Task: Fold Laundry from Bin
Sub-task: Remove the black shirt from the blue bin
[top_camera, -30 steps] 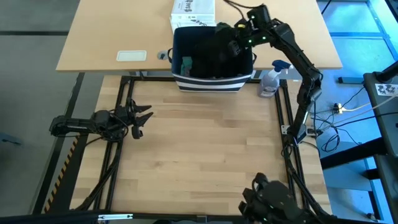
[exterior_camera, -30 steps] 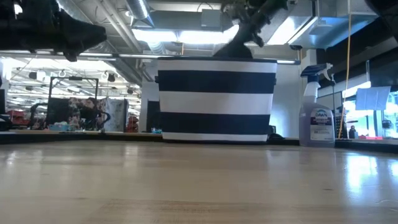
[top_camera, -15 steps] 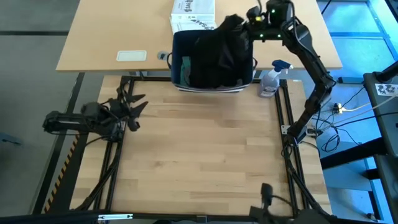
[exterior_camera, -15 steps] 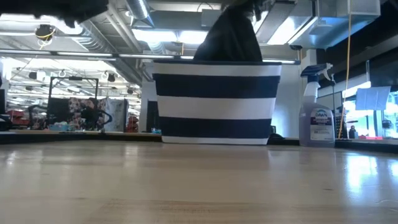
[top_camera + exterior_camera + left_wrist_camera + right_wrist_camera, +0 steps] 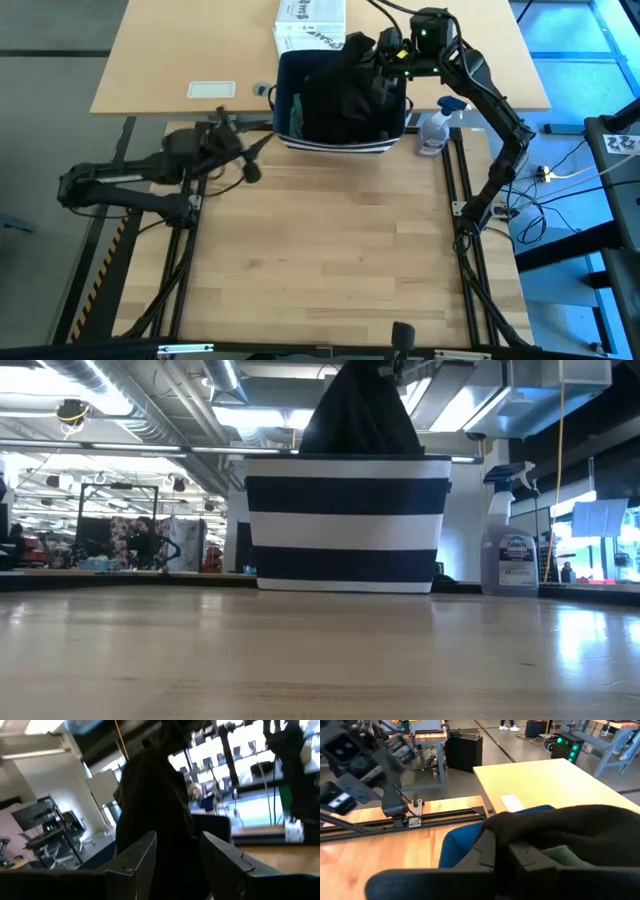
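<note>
The bin (image 5: pixel 340 132), navy with white stripes (image 5: pixel 345 525), stands at the table's far edge. A black garment (image 5: pixel 345 95) rises out of it in a peak (image 5: pixel 358 415), and my right gripper (image 5: pixel 384 58) is shut on its top, above the bin's far right corner. A green cloth (image 5: pixel 565 855) lies under the black one, and a teal-green bit (image 5: pixel 298 105) shows at the bin's left wall. My left gripper (image 5: pixel 255 158) hangs open in the air left of the bin, pointing at it. Its fingers (image 5: pixel 135 865) touch nothing, with the black garment (image 5: pixel 155 795) ahead of them. My right gripper pinches a bunched-up part at the top of the black garment (image 5: pixel 540 827) between its two shut fingers (image 5: pixel 492 852); how many layers I cannot tell. The fingers come from the far right, slanting slightly down. The garment hangs below them like a tent, its lower part inside the bin.
A spray bottle (image 5: pixel 432 130) stands just right of the bin (image 5: pixel 515 545). Behind the bin, on the far light table, are a white printed box (image 5: pixel 310 22) and a flat white pad (image 5: pixel 211 90). Bare wooden tabletop (image 5: pixel 330 240) stretches in front of the bin.
My right gripper has risen and drawn back a little over the bin, pulling the black garment up into a tall peak while its lower part stays inside. My left gripper has lifted from the table's left edge and swung toward the bin, rolling as it went.
</note>
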Controlling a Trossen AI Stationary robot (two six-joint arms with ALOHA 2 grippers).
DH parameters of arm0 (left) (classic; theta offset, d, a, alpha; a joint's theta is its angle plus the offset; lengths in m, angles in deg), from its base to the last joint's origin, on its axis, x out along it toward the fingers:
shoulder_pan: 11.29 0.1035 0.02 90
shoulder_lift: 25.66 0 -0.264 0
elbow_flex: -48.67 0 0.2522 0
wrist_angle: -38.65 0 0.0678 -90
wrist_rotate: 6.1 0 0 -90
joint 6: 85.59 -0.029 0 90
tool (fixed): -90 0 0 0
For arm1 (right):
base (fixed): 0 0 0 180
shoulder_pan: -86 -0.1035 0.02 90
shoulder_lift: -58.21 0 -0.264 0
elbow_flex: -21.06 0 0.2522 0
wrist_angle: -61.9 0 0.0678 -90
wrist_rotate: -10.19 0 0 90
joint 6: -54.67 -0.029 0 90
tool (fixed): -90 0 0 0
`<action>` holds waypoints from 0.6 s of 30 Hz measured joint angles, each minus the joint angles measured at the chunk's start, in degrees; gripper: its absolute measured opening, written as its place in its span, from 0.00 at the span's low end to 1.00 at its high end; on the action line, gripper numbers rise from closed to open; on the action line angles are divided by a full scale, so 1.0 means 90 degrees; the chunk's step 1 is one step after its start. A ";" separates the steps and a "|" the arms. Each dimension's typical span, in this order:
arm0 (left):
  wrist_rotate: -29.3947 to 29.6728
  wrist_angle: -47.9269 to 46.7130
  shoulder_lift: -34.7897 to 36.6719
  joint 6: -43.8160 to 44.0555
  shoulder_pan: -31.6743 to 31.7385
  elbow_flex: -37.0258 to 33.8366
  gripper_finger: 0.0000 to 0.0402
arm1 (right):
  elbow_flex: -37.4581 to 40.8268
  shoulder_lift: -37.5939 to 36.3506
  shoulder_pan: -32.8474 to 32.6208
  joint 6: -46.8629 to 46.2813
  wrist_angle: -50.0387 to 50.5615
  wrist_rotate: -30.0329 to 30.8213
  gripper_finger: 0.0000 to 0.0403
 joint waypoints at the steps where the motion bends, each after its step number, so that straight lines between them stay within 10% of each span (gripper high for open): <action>1: -0.0099 -0.0140 -0.0267 0.0004 0.0164 0.0225 0.39 | 0.0000 0.0000 -0.0037 0.0030 0.0005 0.0002 0.03; 18: -0.2001 -0.0654 -0.3385 -0.0202 0.1949 0.3408 0.69 | 0.0000 0.0002 -0.0058 0.0307 0.0287 -0.0067 0.04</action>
